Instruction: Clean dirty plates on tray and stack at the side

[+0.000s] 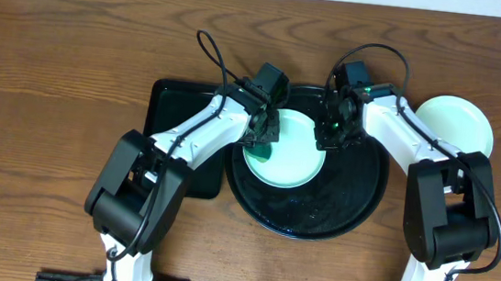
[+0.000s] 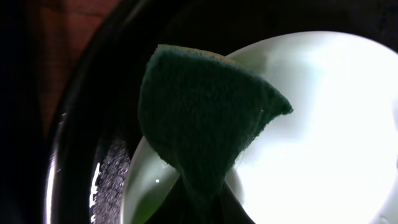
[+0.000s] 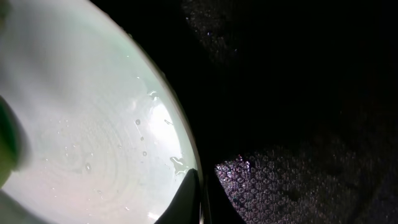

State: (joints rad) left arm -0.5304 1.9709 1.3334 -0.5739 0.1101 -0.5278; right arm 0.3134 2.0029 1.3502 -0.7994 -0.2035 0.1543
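Right jaws on plate [image 1: 284, 158] rim

Plates: two in sight; green plate [image 1: 289, 167] at frame centre, pale plate [image 1: 459, 124] at upper right.
Trays: two; round tray [image 1: 351, 201] at centre, rectangular tray [image 1: 166, 105] left of centre.
Sponge [image 2: 205, 124]: one, green.
Robot arms: two; left arm [image 1: 200, 136], right arm [image 1: 399, 127].
Table [image 1: 55, 66]: one.

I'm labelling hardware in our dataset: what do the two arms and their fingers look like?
Both arms match: the left arm and right arm have white link shells between bulky black joint housings. Each ends in a black gripper head, left gripper and right gripper, with dark fingers. A thin black cable loops above each wrist.
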